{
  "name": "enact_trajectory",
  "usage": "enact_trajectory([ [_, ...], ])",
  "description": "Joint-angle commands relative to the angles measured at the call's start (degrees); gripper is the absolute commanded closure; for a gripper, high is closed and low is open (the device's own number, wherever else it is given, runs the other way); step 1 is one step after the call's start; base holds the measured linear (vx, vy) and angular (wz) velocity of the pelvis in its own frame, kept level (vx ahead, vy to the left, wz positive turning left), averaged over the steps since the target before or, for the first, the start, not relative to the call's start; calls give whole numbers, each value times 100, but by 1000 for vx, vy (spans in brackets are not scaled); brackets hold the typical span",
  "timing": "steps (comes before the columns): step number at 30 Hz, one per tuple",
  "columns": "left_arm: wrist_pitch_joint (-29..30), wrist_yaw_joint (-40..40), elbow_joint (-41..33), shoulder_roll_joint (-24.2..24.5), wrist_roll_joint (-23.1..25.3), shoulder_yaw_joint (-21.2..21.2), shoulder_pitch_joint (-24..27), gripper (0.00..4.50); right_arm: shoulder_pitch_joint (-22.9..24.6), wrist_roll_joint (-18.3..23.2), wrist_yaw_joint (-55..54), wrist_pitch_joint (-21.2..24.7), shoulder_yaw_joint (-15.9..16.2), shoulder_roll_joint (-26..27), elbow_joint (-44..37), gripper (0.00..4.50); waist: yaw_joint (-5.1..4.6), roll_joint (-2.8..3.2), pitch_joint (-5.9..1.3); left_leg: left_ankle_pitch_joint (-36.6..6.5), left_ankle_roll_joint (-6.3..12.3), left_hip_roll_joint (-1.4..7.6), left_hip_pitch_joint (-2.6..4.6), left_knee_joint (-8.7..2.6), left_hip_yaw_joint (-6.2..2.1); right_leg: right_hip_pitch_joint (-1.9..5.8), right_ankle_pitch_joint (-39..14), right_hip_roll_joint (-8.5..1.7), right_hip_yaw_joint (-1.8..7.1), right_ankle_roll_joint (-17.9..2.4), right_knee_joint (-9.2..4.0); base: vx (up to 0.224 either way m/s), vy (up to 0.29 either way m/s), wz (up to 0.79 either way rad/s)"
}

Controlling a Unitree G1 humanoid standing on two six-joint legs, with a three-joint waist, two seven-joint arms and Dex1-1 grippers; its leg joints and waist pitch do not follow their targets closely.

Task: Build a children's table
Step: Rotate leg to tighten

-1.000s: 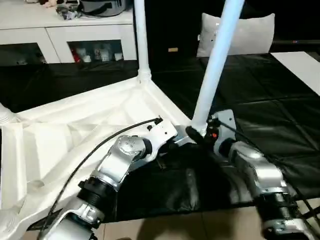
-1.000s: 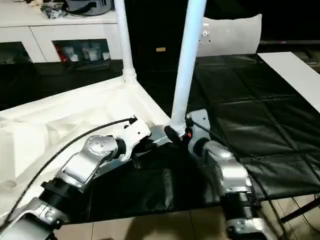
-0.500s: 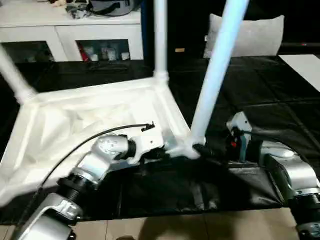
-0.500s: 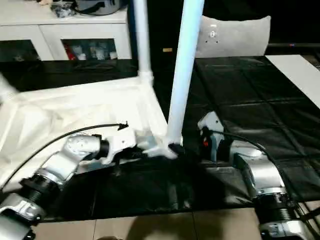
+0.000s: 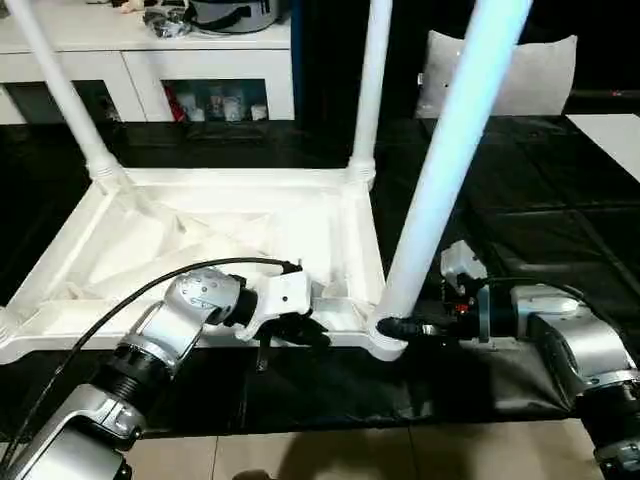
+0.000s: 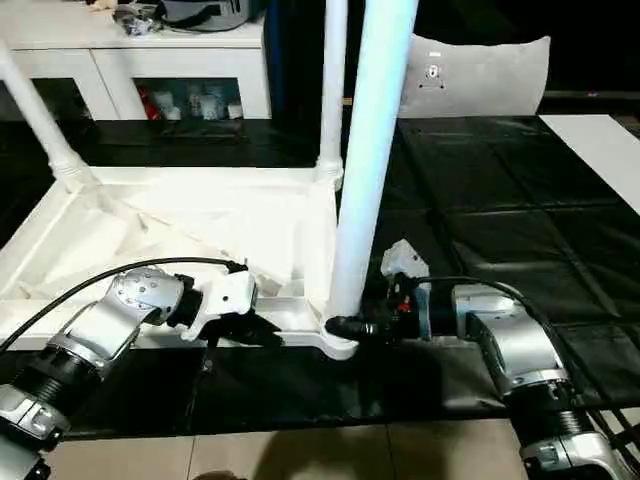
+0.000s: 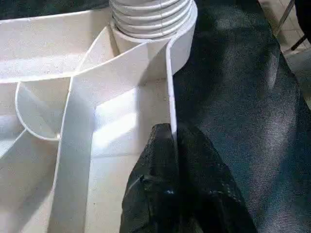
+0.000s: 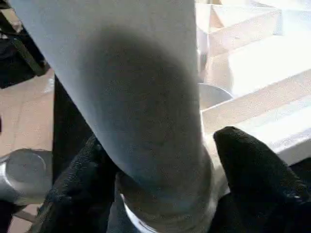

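Seating the near leg (image 5: 440, 190) into its corner socket looked like the step in hand. Tabletop (image 5: 230, 225) lay upside down on black mat (image 5: 560, 240), 3 legs visible upright. R gripper (image 5: 400, 328), at 3 o'clock of the leg base, straddled it w/ jaws wide; L gripper (image 7: 172, 145), at 9 o'clock, pinched the rim narrow. Next prob: press/twist leg home.

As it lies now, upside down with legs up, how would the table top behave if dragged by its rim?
The table top is probably stiff, given its ribbed underside. It likely slides easily on the smooth black mat. The tall nearest leg might sway or loosen.
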Motion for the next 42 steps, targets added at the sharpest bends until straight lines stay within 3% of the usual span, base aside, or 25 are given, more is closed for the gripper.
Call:
enact_trajectory([
  [1, -99, -238, 0, 15, 72, -160, -58, 450, 35, 98, 71, 50, 12, -37, -130, 156, -10, -49, -351, -832, 369, 323, 49, -360, -62, 278, -343, -392, 303, -1428, -354, 0, 0, 0],
  [6, -94, -264, 30, 11, 51, -152, -70, 450, 124, 213, 142, 191, -16, -20, -222, 197, 23, -54, -354, -777, 376, 324, 53, -359, -59, 272, -329, -388, 300, -1403, -351, 0, 0, 0],
  [11, -12, -227, -58, -18, -23, -96, 26, 450, 279, 443, 16, 458, -98, 89, -487, 206, 33, -38, -345, -906, 309, 326, 61, -371, -58, 267, -508, -394, 308, -1362, -376, 0, 0, 0],
  [14, 235, 99, -159, -117, -15, 1, 89, 450, 419, 498, -265, 683, -121, 190, -703, 207, 31, -40, -350, -873, 285, 328, 63, -377, -67, 269, -477, -393, 306, -1336, -370, 0, 0, 0],
  [15, 382, 250, -194, -173, -22, 57, 105, 450, 448, 471, -468, 783, -152, 247, -740, 207, 31, -10, -345, -885, 270, 327, 62, -377, -68, 263, -504, -394, 307, -1342, -372, 0, 0, 0],
  [17, 769, 685, -283, -368, -65, 239, 134, 450, 445, 272, -1129, 881, -260, 465, -698, 207, 11, -18, -317, -1069, 179, 312, 64, -401, -70, 262, -875, -398, 306, -1275, -421, 0, 0, 0],
  [19, 1394, 1391, -428, -714, -88, 491, 124, 450, 248, -152, -2279, 835, -439, 908, -324, 207, -50, -32, -298, -1282, -57, 303, 80, -437, -78, 243, -1446, -416, 306, -1139, -466, 0, 0, 0],
  [21, 1617, 1640, -486, -853, -116, 575, 113, 450, 168, -265, -2673, 864, -518, 1067, -207, 210, -98, -49, -291, -1353, -105, 282, 65, -451, -97, 259, -1720, -420, 290, -1028, -503, 0, 0, 0],
  [22, 1999, 2141, -555, -1175, -141, 724, 56, 450, -27, -439, -3569, 953, -744, 1406, 31, 214, -199, -76, -292, -1339, -118, 285, 30, -470, -109, 267, -1750, -400, 292, -949, -496, 0, 0, 0],
  [24, 2120, 2323, -566, -1299, -138, 774, 29, 450, -110, -506, -3939, 977, -836, 1531, 135, 214, -283, -64, -303, -1229, -150, 270, 26, -454, -110, 256, -1526, -381, 294, -1012, -484, 0, 0, 0],
  [26, 2266, 2767, -524, -1592, -74, 854, -47, 450, -267, -593, -4581, 987, -984, 1743, 327, 214, -306, -89, -305, -1101, -4, 235, 26, -419, -77, 255, -1402, -375, 302, -988, -514, 0, 0, 0],
  [29, 2187, 3066, -482, -1845, 42, 816, -87, 450, -350, -616, -4848, 844, -1064, 1901, 415, 214, -285, -72, -330, -866, 98, 241, 25, -396, -66, 257, -1183, -375, 310, -983, -503, 0, 0, 0],
  [30, 2208, 3135, -520, -1902, 106, 786, -74, 450, -360, -594, -4848, 783, -1123, 1979, 430, 214, -278, -62, -342, -685, 156, 255, 16, -387, -69, 263, -738, -353, 307, -1051, -454, 0, 0, 0],
  [31, 2208, 3135, -520, -1902, 106, 786, -74, 450, -360, -594, -4848, 783, -1123, 1979, 430, 169, -278, -62, -342, -685, 156, 255, 16, -387, -69, 263, -738, -353, 307, -1051, -454, 0, 0, 0],
  [33, 2197, 3105, -620, -1836, 174, 716, -36, 450, -301, -493, -4703, 762, -1170, 2027, 313, 158, -279, -62, -348, -615, 237, 259, 17, -381, -68, 279, -362, -350, 300, -1164, -416, 0, 0, 0],
  [35, 2171, 3089, -635, -1730, 200, 710, -39, 450, -240, -439, -4594, 766, -1165, 1994, 187, 152, -263, -62, -351, -632, 291, 262, 24, -372, -60, 279, -311, -360, 303, -1224, -413, 0, 0, 0],
  [36, 2181, 3073, -644, -1687, 199, 708, -39, 450, -220, -437, -4571, 760, -1151, 1974, 145, 124, -250, -61, -355, -526, 329, 259, 15, -366, -60, 286, -189, -354, 301, -1236, -395, 0, 0, 0],
  [42, 1752, 2802, -463, -1366, 305, 659, -33, 450, -102, -218, -3911, 622, -1122, 1609, -4, 74, -241, -41, -338, -714, 312, 258, 21, -372, -57, 282, -496, -362, 299, -1170, -433, 0, 0, 0],
])
